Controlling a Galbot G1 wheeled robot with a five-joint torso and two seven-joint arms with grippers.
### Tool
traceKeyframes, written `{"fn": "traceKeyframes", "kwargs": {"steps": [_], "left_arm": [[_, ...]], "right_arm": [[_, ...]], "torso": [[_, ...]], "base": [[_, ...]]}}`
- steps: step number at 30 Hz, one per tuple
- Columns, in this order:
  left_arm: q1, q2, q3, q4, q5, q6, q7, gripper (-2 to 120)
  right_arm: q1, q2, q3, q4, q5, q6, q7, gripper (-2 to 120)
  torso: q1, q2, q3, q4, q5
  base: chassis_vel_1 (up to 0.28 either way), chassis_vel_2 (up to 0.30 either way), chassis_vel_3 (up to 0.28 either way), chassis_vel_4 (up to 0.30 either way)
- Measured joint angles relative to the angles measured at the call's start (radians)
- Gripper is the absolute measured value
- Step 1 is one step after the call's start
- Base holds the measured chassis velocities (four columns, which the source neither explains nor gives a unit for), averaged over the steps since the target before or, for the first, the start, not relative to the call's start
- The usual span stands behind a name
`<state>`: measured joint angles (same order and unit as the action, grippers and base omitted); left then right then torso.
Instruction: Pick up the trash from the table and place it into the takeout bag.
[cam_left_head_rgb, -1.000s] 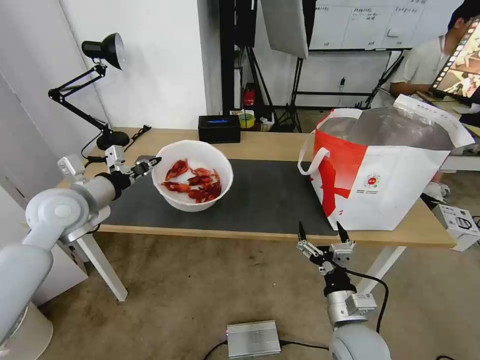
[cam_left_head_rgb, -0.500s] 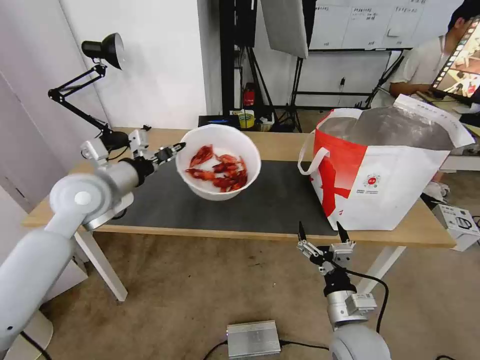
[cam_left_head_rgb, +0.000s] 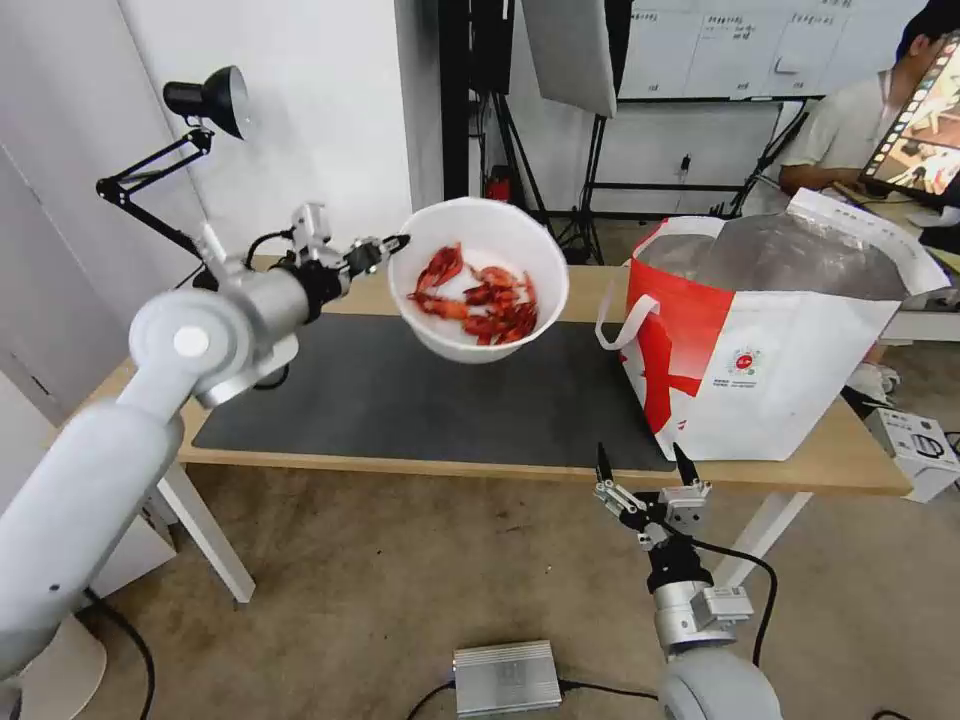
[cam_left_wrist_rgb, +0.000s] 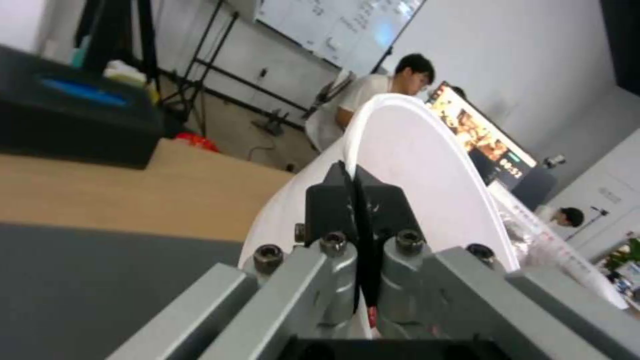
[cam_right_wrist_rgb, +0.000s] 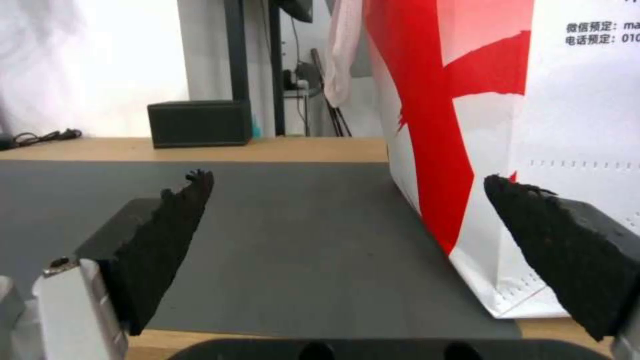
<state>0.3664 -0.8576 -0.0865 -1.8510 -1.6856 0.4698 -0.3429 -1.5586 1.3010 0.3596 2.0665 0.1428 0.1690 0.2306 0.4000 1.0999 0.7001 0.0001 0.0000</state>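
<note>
Above the mat (cam_left_head_rgb: 440, 400), mid-frame, our left claw (cam_left_head_rgb: 392, 243) pinches the bowl (cam_left_head_rgb: 478, 280) rim, tilted. We should level it, then carry it over the bag (cam_left_head_rgb: 780, 340) at right. Our right claw (cam_left_head_rgb: 645, 462) waits spread, empty, before the table's front edge.

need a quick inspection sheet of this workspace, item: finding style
surface: light-wood table with dark grey mat
job's things: white bowl of red shells held above the mat, tilted; takeout bag upright, open, on the table's right end
clutter: black box; desk lamp
grippers: left gripper shut on the bowl's rim; right gripper open, before the table's front edge
cables: lead from a grey box on the floor
surroundings: a person seated behind the bag
</note>
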Motion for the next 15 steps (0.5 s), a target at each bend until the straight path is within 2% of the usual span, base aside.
{"fn": "traceKeyframes", "kwargs": {"steps": [3, 8, 15], "left_arm": [[-0.094, -0.042, 0.063, 0.055, -0.004, 0.000, -0.006, 0], [-0.165, -0.091, 0.125, 0.103, -0.005, 0.000, -0.010, 0], [-0.301, -0.194, 0.220, 0.198, -0.004, 0.000, -0.016, 0]], "right_arm": [[0.000, 0.000, 0.000, 0.000, 0.000, 0.000, 0.000, 100], [0.000, 0.000, 0.000, 0.000, 0.000, 0.000, 0.000, 100], [0.000, 0.000, 0.000, 0.000, 0.000, 0.000, 0.000, 100]], "torso": [[0.000, 0.000, 0.000, -0.0001, 0.0001], [0.000, 0.000, 0.000, -0.0001, 0.0002], [0.000, 0.000, 0.000, -0.0003, 0.0002]], "base": [[0.000, 0.000, 0.000, 0.000], [0.000, 0.000, 0.000, 0.000], [0.000, 0.000, 0.000, 0.000]]}}
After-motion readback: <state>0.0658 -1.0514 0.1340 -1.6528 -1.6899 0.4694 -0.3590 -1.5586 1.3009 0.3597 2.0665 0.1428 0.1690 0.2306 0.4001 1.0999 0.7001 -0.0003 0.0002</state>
